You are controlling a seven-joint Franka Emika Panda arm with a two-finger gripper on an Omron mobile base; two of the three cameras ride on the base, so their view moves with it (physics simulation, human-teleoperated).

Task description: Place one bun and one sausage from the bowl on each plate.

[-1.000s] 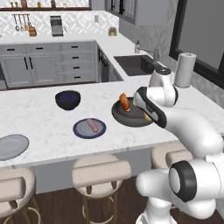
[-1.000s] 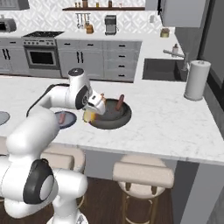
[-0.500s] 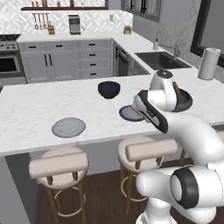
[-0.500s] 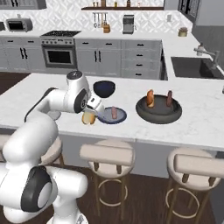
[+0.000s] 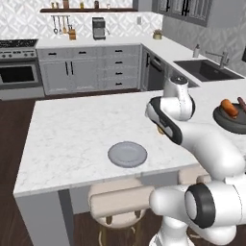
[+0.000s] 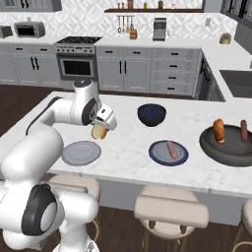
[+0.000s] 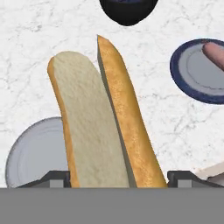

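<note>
- Marble counter (image 6: 123,147) of a grey kitchen carries everything.
- Tool (image 6: 100,129) is clamped on a split bun (image 7: 103,118), which stands up between its tips.
- Grey plate (image 6: 81,152) lies just below and beside the tool (bare).
- Blue-rimmed plate (image 6: 168,152) with a sausage (image 6: 171,149) sits well off.
- Bowl (image 6: 229,144), farthest away, holds another bun (image 6: 218,130) and sausage (image 6: 243,131).

A glossy white arm of rounded, bulbous segments is seen, joined by dark grey-black ringed joints with grey caps.
</note>
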